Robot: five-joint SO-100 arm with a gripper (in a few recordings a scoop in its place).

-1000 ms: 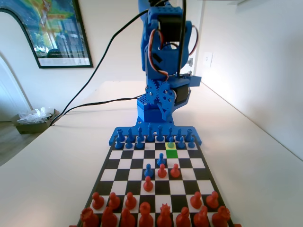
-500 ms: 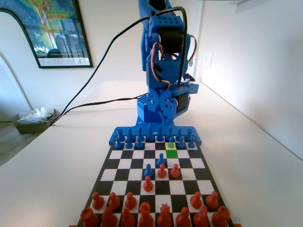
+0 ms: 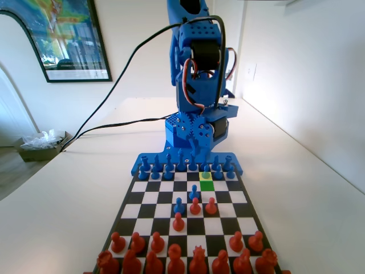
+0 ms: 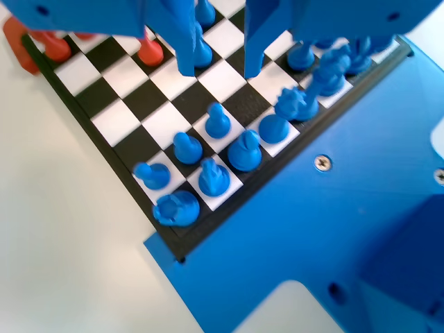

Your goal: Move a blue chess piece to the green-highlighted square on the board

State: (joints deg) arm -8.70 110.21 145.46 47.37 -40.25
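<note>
From the fixed view I see a pale table running away from me, with the board lying along its middle, chequered black and white with a black edge. At the far end stands my blue arm, tall and folded over, its lower part hanging above the blue back rows. The gripper comes down from the top edge of the wrist view as two blue jaws set apart with an empty gap between them, holding nothing; their tips hover over the squares just in front of the blue pawn row.

On the board, the green-highlighted square sits just right of centre, one row in front of the blue pawn row. A paler yellow square touches it on the far side, and the blue chess piece stands on that yellow square, in line with its fellow pawns. The green square itself is bare.

Nearer the middle two more blue pawns have advanced, close to three red pawns. The red back rows crowd the near end.
</note>
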